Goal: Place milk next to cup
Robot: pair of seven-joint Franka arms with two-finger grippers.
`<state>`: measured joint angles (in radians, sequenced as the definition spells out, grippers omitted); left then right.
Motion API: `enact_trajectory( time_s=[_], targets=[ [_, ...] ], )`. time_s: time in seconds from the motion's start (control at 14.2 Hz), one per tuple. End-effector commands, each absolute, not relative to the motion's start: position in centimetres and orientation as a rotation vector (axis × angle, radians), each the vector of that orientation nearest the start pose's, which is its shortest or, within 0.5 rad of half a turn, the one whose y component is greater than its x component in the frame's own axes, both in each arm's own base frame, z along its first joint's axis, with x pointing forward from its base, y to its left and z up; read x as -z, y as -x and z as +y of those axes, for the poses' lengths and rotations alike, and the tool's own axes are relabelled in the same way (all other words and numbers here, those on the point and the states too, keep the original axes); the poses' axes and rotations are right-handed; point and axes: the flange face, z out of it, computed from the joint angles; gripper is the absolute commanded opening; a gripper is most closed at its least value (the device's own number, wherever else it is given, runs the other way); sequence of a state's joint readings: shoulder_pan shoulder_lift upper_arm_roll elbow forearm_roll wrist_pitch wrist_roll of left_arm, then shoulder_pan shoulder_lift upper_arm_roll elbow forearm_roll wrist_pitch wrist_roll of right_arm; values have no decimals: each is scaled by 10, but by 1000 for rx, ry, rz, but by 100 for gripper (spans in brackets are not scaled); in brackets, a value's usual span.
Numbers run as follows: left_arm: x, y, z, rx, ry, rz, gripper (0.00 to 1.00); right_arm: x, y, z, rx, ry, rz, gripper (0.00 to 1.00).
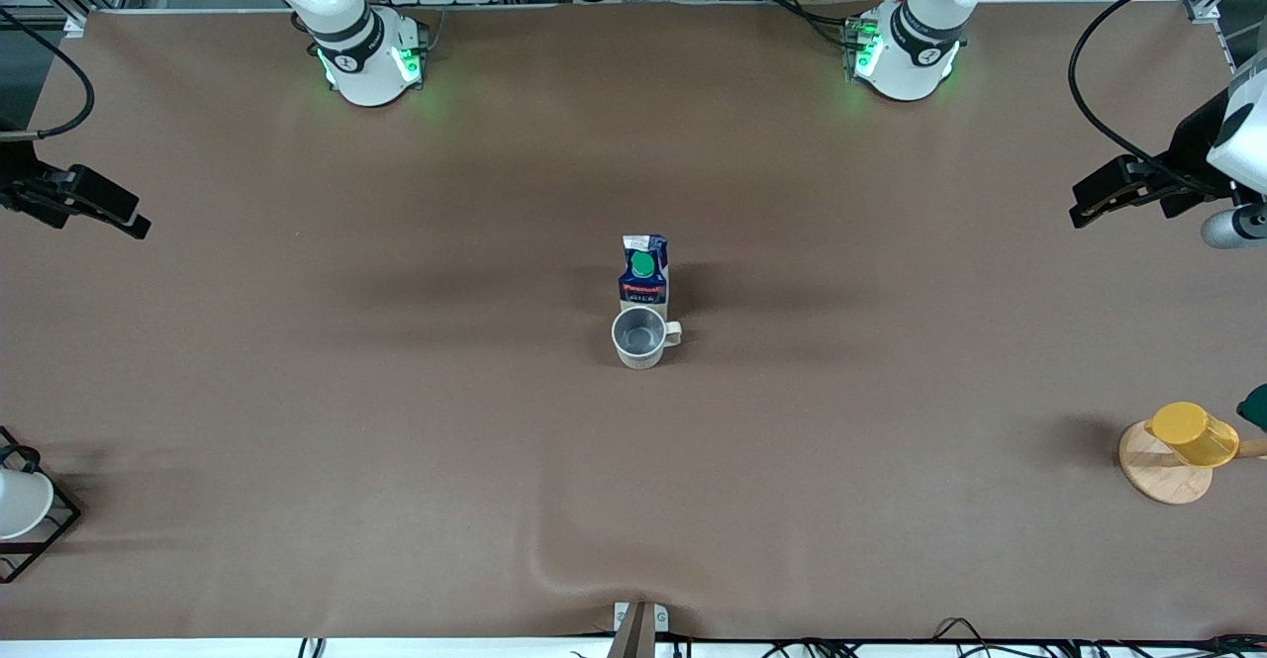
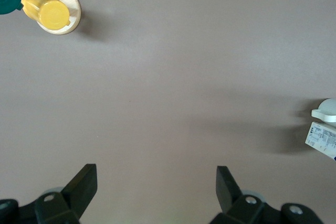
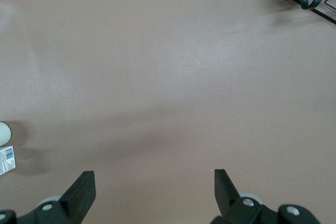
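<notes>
Milk (image 1: 644, 271) stands upright mid-table, cap facing the front camera, touching the cup (image 1: 639, 335) at its 12 o'clock; cup handle points 3 o'clock. Left gripper (image 2: 156, 192) and right gripper (image 3: 154, 192) wait, both wide, over bare table

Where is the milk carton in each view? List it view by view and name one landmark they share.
Front view: the milk carton stands mid-table, touching or nearly touching the mug, which is nearer the camera.
Left wrist view: only the carton's top shows at the picture's edge, beside the mug's rim.
Right wrist view: a sliver of the carton shows at the edge.
Shared landmark: the mug, in all three views.
</notes>
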<state>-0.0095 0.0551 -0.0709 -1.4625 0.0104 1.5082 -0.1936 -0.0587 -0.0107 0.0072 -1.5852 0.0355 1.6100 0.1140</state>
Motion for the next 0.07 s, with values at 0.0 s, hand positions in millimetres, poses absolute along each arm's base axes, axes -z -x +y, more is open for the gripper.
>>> enact_trajectory(
  time_s=[0.0],
  targets=[
    [-644,-557,-41,-9,3135,-174,100,-629,-552,-25,47,3110,259,100]
  ],
)
